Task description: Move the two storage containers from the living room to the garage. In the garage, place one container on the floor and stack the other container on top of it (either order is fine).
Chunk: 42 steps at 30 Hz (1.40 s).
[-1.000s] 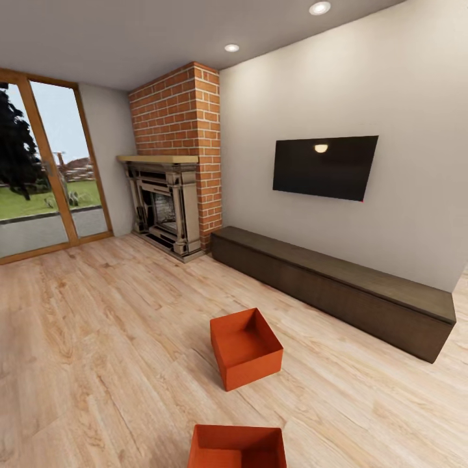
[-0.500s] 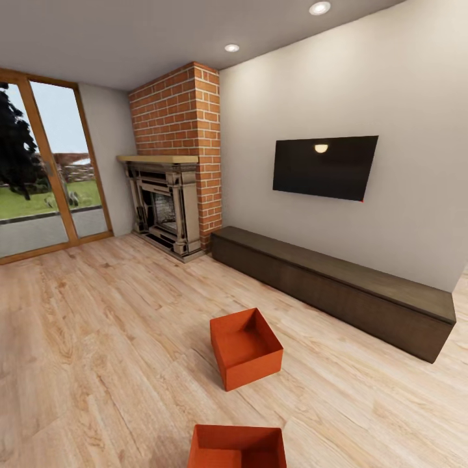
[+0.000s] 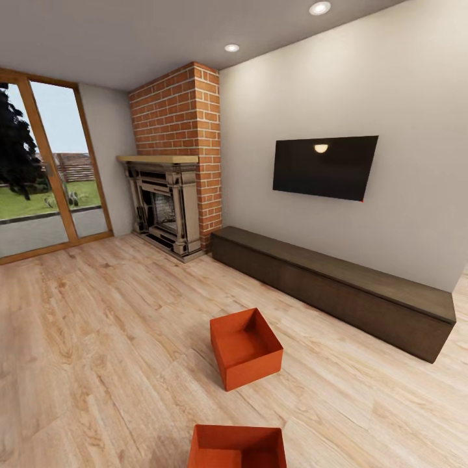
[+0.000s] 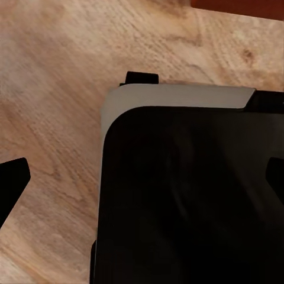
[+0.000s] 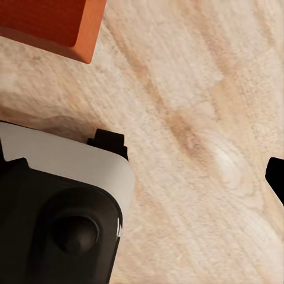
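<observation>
You are in the living room, and your head camera looks over the light wood plank floor (image 3: 97,338) toward the far wall. One storage container (image 3: 246,348) stands on the planks in the middle of the view, open side up, turned at an angle to you. The second storage container (image 3: 237,447) is nearer to you, at the lower edge of the head view, so you see only its far part. The two are near each other but apart, with bare floor between them.

Behind them the long low dark cabinet (image 3: 338,289) runs along the pale wall, under the black TV (image 3: 324,166). To its left stands the red brick fireplace (image 3: 177,159), and further left the wood-framed glass doors (image 3: 45,166) show grass and a tree outside.

Your left wrist camera looks down on the planks and on the dark robot base (image 4: 189,195). Dark tips show at both edges of this picture, probably the left gripper's fingers, standing wide apart. In the right wrist view a corner of an orange-red container (image 5: 50,23) lies on the floor beside the base, and for the right gripper I cannot tell how the fingers stand.
</observation>
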Available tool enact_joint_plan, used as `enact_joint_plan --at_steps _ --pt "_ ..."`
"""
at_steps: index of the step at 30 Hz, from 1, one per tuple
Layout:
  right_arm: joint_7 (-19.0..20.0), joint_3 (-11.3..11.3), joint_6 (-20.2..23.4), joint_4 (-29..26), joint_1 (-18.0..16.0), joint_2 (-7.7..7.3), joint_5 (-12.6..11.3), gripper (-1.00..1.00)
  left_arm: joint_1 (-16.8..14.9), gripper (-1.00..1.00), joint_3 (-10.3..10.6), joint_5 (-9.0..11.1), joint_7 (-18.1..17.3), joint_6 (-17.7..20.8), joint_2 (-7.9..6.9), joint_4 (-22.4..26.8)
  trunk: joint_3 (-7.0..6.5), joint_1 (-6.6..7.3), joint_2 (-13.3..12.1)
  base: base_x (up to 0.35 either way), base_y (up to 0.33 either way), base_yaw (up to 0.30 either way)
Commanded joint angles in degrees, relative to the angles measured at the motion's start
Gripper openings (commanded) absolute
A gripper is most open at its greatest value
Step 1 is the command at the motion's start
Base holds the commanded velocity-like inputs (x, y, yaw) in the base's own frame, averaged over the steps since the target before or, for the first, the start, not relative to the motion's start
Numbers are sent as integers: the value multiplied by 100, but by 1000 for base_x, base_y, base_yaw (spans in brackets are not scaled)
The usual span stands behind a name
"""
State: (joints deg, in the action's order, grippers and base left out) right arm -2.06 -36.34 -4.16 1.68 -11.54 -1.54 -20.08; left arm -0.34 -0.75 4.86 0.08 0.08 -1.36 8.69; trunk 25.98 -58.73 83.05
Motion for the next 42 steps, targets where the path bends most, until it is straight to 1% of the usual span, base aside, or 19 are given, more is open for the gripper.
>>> enact_joint_plan --at_steps 1,12,42 --pt "-2 -48 -32 17 -6 4 -49 100 -4 100 -4 51 1 1 2 1 6 0 3 0 0 0" --pt "-5 -48 -32 17 -6 4 -48 100 -2 100 8 60 1 11 -4 -7 6 0 3 -165 0 0" --pt "-26 -47 -43 17 -6 13 -89 100 -2 100 1 59 3 8 4 -7 6 0 3 -4 0 0"
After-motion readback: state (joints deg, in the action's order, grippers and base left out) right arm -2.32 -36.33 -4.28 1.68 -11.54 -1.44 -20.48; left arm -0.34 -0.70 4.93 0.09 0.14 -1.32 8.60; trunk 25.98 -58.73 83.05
